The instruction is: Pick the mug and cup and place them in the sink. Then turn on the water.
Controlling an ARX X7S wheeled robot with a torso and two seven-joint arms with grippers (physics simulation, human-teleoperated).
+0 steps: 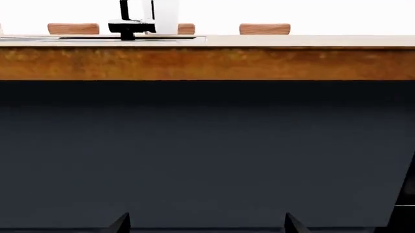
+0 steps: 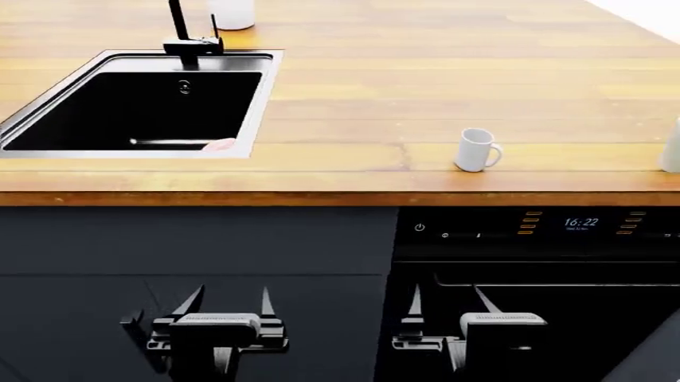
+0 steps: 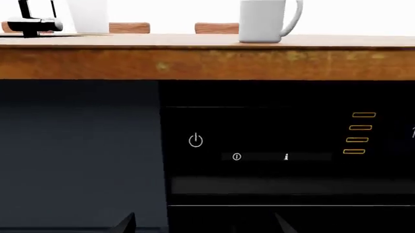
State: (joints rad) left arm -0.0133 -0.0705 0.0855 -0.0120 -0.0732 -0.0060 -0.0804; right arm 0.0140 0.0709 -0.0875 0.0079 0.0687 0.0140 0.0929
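The white mug (image 2: 476,150) stands upright on the wooden counter with its handle to the right, and it also shows in the right wrist view (image 3: 263,22). An off-white sliver cut by the right edge looks like the cup (image 2: 671,147). The black sink (image 2: 266,95) lies at the back left, with its tall black tap (image 2: 186,40) behind it. No stream runs from the tap. My left gripper (image 2: 228,306) (image 1: 207,224) and right gripper (image 2: 447,301) (image 3: 204,224) hang open and empty below the counter edge, facing the cabinet fronts.
A larger white pot (image 2: 232,12) stands behind the tap. A pinkish patch (image 2: 218,145) shows at the basin's near wall. An oven panel with a clock (image 2: 580,223) faces my right gripper. A dark cabinet door (image 1: 207,155) faces my left gripper. Wooden chair backs (image 1: 265,29) stand beyond the counter.
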